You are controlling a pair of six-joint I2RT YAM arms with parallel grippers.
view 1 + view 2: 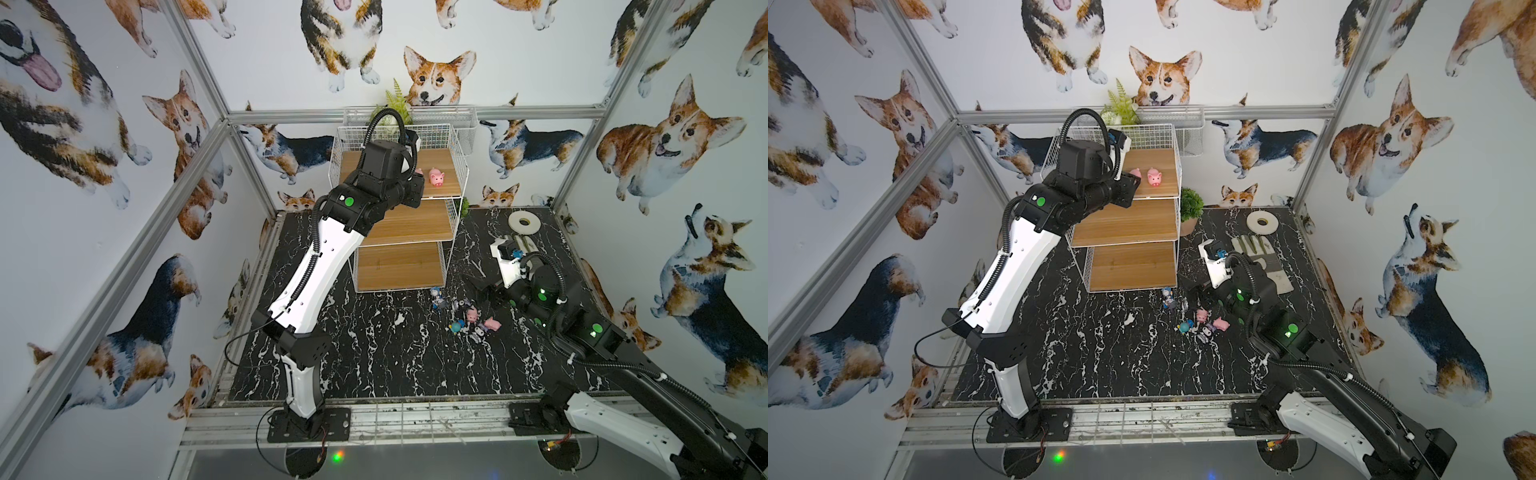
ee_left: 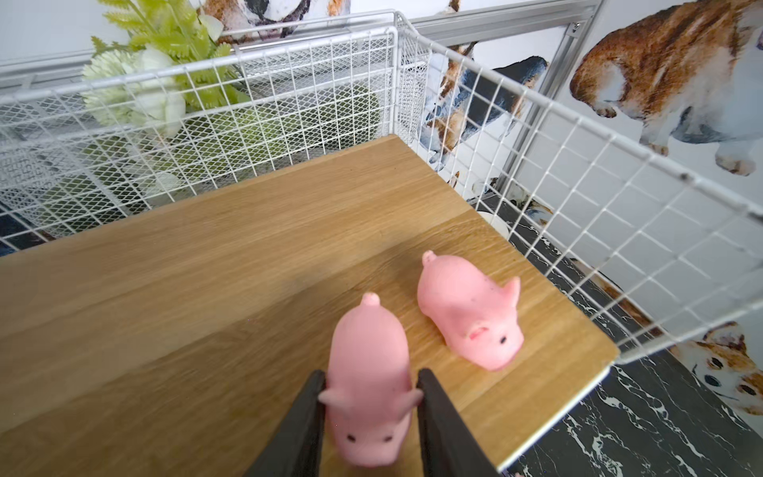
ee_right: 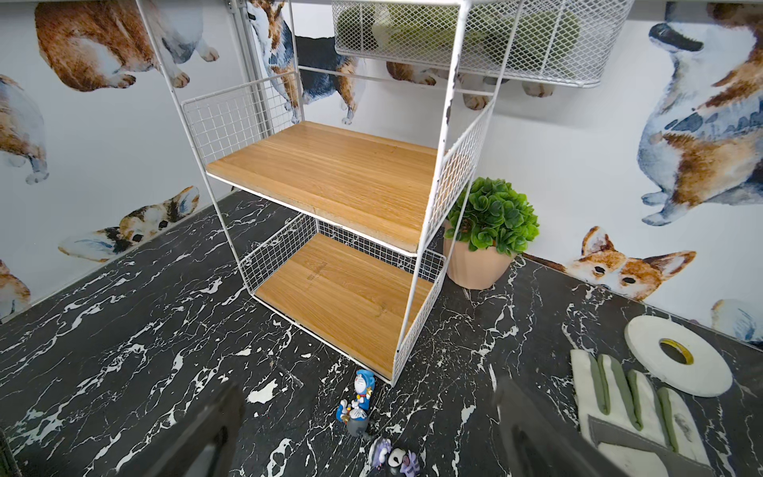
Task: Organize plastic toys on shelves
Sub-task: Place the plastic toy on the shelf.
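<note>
Pink pig [image 2: 368,388] on the top shelf [image 2: 206,268], flanked closely by the left gripper [image 2: 371,373], ears touching both fingers [image 2: 303,421]; cannot tell whether pinched or loose. Just beside it, not touching, a second pig [image 2: 470,314]. Low over the marble table [image 1: 374,332], right gripper [image 1: 484,291] spread wide, holding nothing, near the remaining toys [image 1: 469,320] clustered before the bottom shelf [image 1: 399,266].

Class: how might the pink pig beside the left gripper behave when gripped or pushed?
The pig looks matte and rubbery, so it probably squashes slightly and resists slipping. Its squat body seems unlikely to roll. Near the top shelf edge, a push might drop it.
</note>
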